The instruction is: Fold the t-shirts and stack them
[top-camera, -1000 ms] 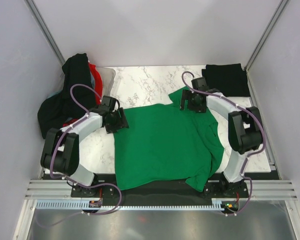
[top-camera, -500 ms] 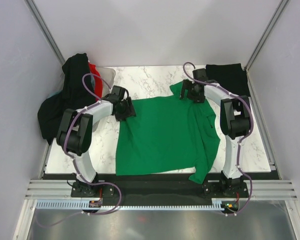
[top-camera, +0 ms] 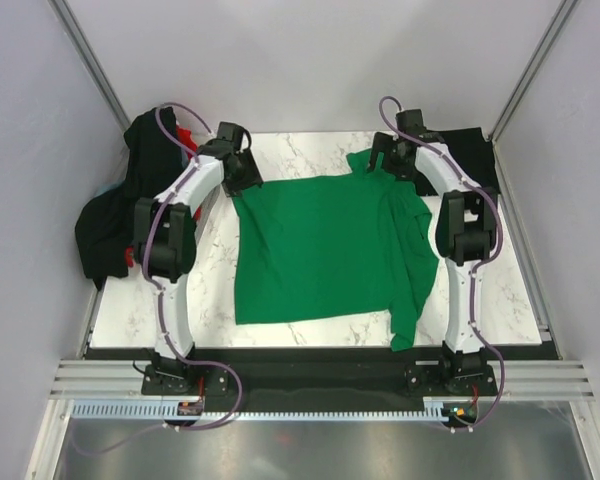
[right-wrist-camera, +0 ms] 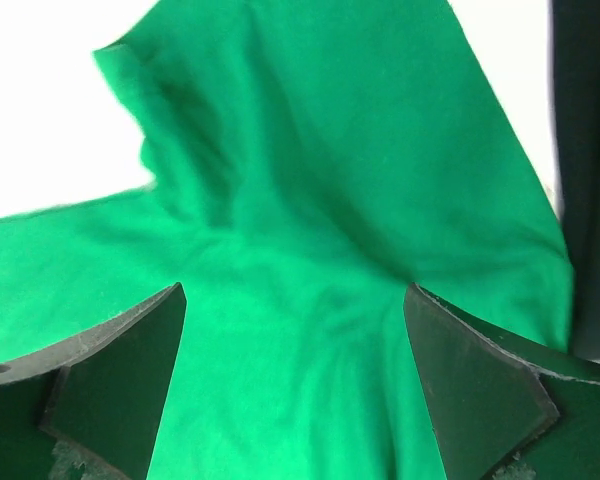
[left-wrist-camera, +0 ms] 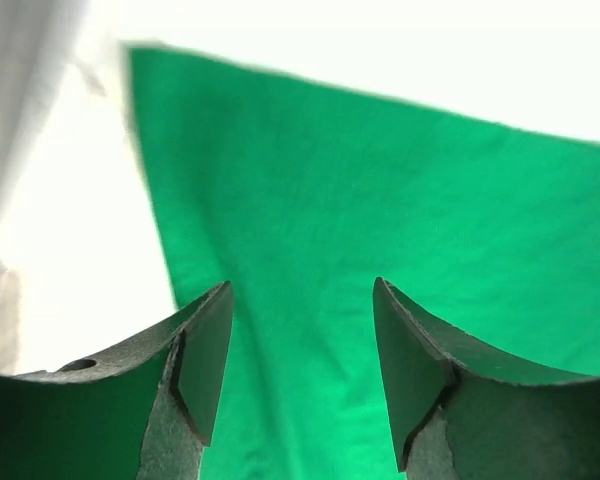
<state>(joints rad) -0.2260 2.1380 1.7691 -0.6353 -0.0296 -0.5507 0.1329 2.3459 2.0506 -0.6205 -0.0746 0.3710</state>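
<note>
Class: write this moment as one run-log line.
green shirt: spread on table | left jaws: open, far-left corner | right jaws: open, far-right sleeve

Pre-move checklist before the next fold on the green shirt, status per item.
1. The left pincer is open over the far left corner of the green t-shirt: ok.
2. The right pincer is open over the shirt's far right sleeve: ok.
3. Fabric sits between the fingers, ready to pinch: cannot tell.
4. Shirt lies flat: not ok, its right side is bunched.
5. The folded black t-shirt is clear of the green sleeve: cannot tell, that spot is hidden in the top view.
</note>
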